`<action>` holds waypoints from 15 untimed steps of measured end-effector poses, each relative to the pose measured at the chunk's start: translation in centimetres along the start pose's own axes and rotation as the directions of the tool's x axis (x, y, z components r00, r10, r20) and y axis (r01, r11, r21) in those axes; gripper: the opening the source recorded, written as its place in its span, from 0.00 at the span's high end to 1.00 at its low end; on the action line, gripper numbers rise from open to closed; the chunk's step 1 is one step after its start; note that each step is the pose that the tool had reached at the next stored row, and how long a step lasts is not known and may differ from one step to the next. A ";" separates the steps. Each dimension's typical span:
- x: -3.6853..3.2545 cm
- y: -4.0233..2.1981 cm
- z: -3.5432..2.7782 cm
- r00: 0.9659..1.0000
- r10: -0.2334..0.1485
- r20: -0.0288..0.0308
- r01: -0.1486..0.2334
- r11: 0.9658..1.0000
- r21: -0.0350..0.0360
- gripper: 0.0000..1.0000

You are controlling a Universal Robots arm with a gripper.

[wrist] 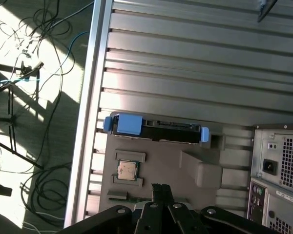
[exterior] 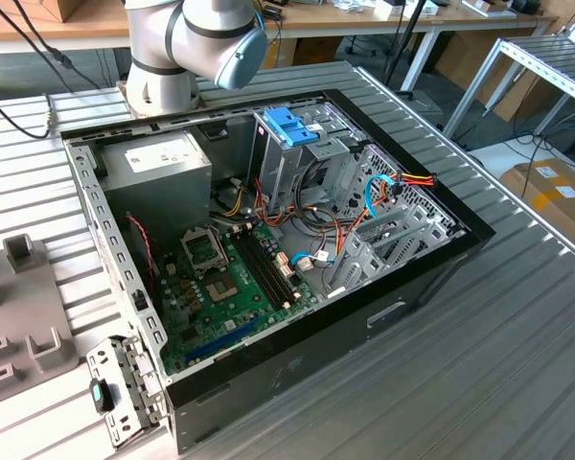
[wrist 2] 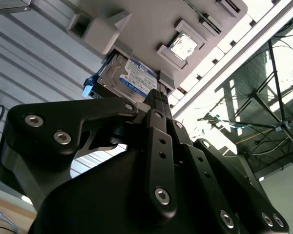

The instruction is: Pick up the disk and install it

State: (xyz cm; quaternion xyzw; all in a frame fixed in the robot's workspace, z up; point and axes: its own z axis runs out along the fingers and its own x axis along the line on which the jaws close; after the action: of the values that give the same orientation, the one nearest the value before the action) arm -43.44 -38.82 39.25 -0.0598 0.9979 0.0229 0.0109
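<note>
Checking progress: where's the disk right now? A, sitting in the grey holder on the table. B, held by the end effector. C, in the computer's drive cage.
A: in the first wrist view the disk sits in the grey holder, apart from the end effector.

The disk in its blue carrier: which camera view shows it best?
The first wrist view: the disk shows end to end, edge-on in the grey holder, unobstructed. In the second wrist view the disk shows its labelled face, partly hidden behind the gripper.
</note>
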 end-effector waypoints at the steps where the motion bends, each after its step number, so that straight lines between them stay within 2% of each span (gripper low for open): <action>1: 0.00 0.00 0.00 1.000 -0.003 0.000 0.003 1.000 0.000 0.89; 15: 0.00 0.00 0.00 0.999 -0.038 -0.002 0.038 0.999 -0.001 0.89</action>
State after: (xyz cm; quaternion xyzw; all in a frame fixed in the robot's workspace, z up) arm -43.44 -38.82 39.25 -0.0786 0.9966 0.0231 0.0105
